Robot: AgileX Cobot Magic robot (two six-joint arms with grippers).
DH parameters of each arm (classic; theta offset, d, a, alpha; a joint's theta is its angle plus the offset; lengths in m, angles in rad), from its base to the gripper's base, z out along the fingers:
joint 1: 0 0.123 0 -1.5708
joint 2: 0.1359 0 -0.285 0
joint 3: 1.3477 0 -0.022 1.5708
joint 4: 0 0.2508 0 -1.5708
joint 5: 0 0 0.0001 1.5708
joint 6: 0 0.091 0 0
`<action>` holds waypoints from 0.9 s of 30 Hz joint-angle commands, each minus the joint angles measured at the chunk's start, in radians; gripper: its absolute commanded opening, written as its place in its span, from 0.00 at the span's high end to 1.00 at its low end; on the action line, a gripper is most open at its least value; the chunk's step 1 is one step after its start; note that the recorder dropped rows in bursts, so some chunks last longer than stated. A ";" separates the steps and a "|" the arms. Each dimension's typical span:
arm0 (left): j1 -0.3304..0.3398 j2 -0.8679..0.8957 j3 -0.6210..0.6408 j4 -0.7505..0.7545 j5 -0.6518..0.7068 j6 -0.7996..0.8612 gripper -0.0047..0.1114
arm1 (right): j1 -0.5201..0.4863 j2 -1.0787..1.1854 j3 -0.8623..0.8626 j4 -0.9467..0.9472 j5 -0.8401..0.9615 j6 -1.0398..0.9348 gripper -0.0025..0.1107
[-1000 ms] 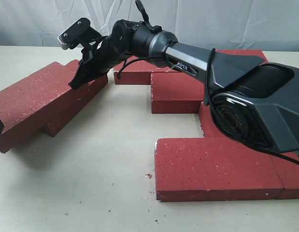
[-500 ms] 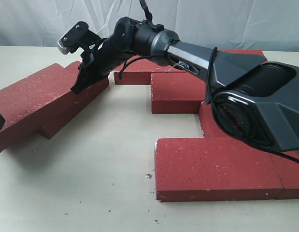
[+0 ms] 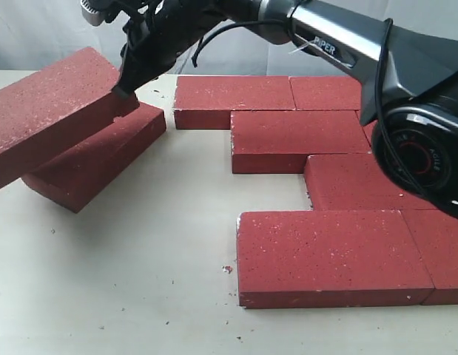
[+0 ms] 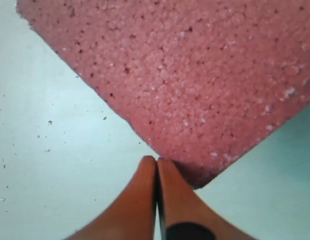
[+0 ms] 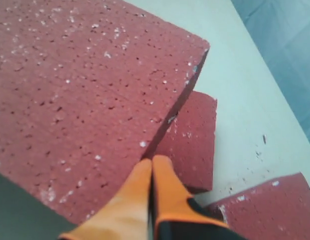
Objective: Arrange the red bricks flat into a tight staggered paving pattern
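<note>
Right gripper [image 5: 151,166], fingers pressed together and empty, touches the edge of a tilted brick [image 3: 51,111]. Just below it lies a second brick [image 3: 103,151]. Paved bricks [image 3: 325,244] sit close together. Left gripper [image 4: 156,162], also closed, meets a brick corner [image 4: 195,155].

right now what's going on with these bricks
The right fingers, shut, reach across to the left side and press against the edge of a tilted red brick that leans over a second brick. The left fingers, also shut, meet a brick's edge near its corner. The other bricks already lie flat and staggered on the right.
</note>
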 commanded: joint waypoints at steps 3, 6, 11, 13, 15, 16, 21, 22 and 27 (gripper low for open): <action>-0.109 -0.031 -0.016 -0.142 -0.119 0.072 0.96 | 0.023 -0.067 -0.002 -0.072 0.179 0.144 0.98; -0.151 -0.015 -0.016 -0.142 -0.150 0.074 0.96 | 0.023 -0.088 -0.002 -0.152 0.262 0.238 0.98; -0.221 -0.013 -0.016 -0.142 -0.192 0.099 0.96 | 0.023 -0.117 0.000 -0.255 0.361 0.361 0.98; -0.240 -0.013 -0.016 -0.150 -0.208 0.101 0.96 | 0.023 -0.127 0.002 -0.278 0.361 0.389 0.98; -0.259 -0.011 -0.016 -0.163 -0.221 0.109 0.96 | 0.023 -0.139 0.002 -0.309 0.361 0.420 0.98; -0.270 -0.006 -0.016 -0.167 -0.223 0.124 0.96 | 0.023 -0.145 0.002 -0.328 0.361 0.436 0.98; -0.312 0.045 -0.016 -0.171 -0.250 0.137 0.96 | 0.023 -0.191 0.071 -0.364 0.361 0.480 0.98; -0.317 0.060 -0.016 -0.177 -0.262 0.150 0.96 | 0.021 -0.211 0.111 -0.368 0.361 0.490 0.98; -0.354 0.129 -0.018 -0.251 -0.329 0.226 0.96 | 0.021 -0.330 0.359 -0.450 0.273 0.519 0.98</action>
